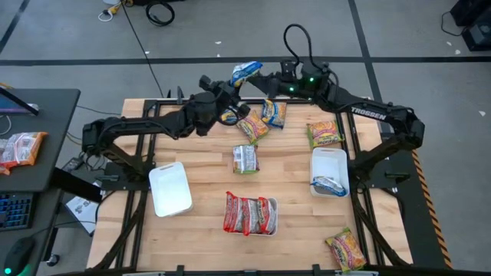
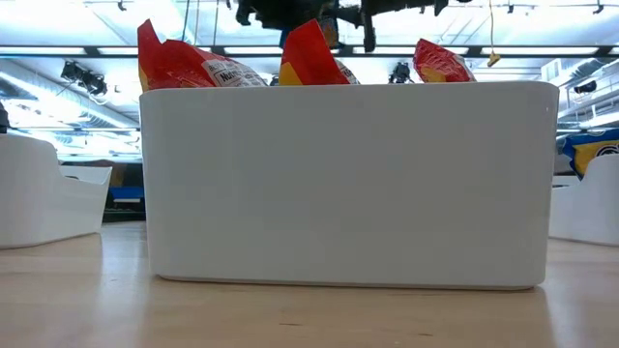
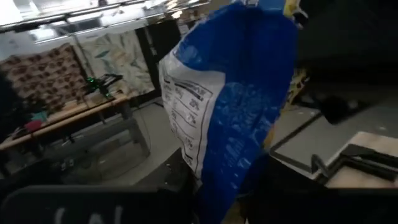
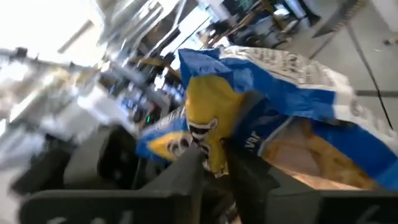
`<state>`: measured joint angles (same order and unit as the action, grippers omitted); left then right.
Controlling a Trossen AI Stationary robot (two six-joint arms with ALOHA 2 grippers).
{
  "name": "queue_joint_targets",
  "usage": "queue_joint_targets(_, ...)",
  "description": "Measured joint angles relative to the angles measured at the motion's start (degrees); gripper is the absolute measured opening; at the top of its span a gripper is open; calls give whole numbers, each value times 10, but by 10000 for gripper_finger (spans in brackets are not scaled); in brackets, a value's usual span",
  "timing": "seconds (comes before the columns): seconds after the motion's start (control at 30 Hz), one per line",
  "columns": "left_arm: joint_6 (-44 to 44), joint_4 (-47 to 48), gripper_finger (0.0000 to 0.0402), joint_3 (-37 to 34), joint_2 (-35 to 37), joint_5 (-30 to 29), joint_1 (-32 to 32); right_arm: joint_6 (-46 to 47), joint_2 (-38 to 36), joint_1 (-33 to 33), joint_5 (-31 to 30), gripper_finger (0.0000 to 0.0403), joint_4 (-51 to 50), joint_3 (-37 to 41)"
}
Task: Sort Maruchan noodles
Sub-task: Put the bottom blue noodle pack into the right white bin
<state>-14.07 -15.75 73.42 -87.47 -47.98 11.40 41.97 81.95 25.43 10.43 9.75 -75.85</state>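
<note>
At front: middle tray | red packets | right tray | blue packet

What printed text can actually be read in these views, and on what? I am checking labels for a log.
"TROSSEN": white lettering on the dark right arm, high view.
Nutrition panel on the blue-and-yellow crinkly plastic noodle packet, left wrist view: too blurred to read.
White label on the red crinkly noodle packet in the white rectangular tray: too small to read.

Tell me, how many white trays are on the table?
3: an empty tray on the left, a middle tray holding red packets, and a right tray holding a blue packet. None seems hidden.
</note>
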Motion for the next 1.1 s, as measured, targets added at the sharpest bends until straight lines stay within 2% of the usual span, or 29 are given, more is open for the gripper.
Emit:
queue_joint_targets(0.13,4,118,94,37,21,40,-1,-125,-12,11,67,147,-83,-49)
queue_joint_targets(0.23,1,224,94,73,28,63,0,-266,-14,8,68,202,-214,-108)
queue_joint_targets(0.3,4,309,94,95,30,94,5,-369,-14,-3,29,237,-304,-143)
queue_joint_targets(0.4,37,401,94,117,31,165,18,-528,-14,-27,-66,282,-387,-164)
queue_joint_targets(0.5,78,456,94,117,30,251,31,-655,-14,-50,-136,313,-418,-160)
queue_joint_targets(0.6,90,481,94,117,21,297,35,-740,-15,-72,-148,331,-417,-138)
queue_joint_targets(0.73,71,482,94,114,-1,302,23,-776,-11,-93,-108,338,-415,-110)
queue_joint_targets(0.9,16,465,94,114,-31,285,0,-743,16,-104,-104,336,-437,-87)
queue_joint_targets(1.1,-20,442,94,114,-49,248,-25,-687,58,-106,-155,335,-444,-86)
